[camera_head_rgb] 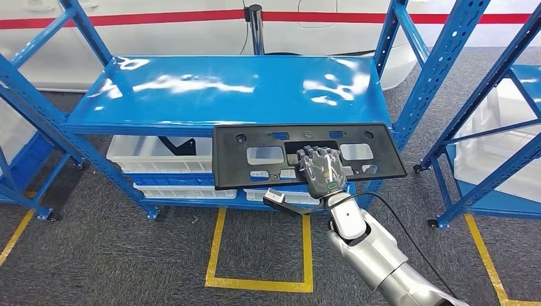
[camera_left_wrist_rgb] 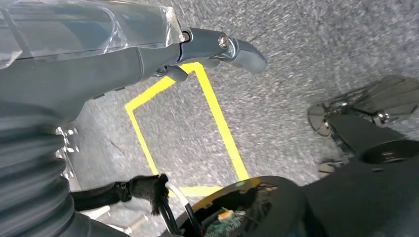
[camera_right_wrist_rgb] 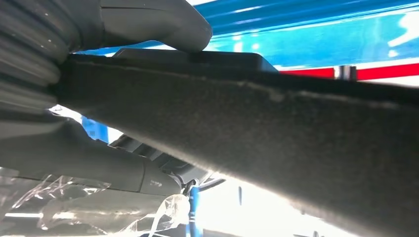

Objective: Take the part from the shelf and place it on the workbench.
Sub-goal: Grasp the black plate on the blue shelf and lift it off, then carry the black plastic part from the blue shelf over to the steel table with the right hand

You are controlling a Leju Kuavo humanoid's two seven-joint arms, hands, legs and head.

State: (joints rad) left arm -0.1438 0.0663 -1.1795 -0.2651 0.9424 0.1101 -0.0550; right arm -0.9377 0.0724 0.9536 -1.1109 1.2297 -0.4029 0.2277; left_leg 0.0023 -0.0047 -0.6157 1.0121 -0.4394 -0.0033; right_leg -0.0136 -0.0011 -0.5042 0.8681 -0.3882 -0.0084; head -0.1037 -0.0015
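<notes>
A flat black plastic part (camera_head_rgb: 255, 156) with several cut-outs hangs in front of the blue shelf (camera_head_rgb: 223, 89), clear of its top board. My right hand (camera_head_rgb: 324, 171) grips the part near its lower middle edge, fingers over the top face. In the right wrist view the thumb (camera_right_wrist_rgb: 163, 22) presses on one face of the part (camera_right_wrist_rgb: 276, 133) with the dark fingers under it. My left hand (camera_left_wrist_rgb: 148, 54) hangs over the grey floor, its fingers stretched out and holding nothing.
White bins (camera_head_rgb: 159, 156) sit on the shelf's lower level behind the part. A second blue rack (camera_head_rgb: 504, 115) stands to the right. Yellow tape (camera_head_rgb: 261, 255) marks a rectangle on the grey carpet in front of the shelf. A white wall with a red stripe runs behind.
</notes>
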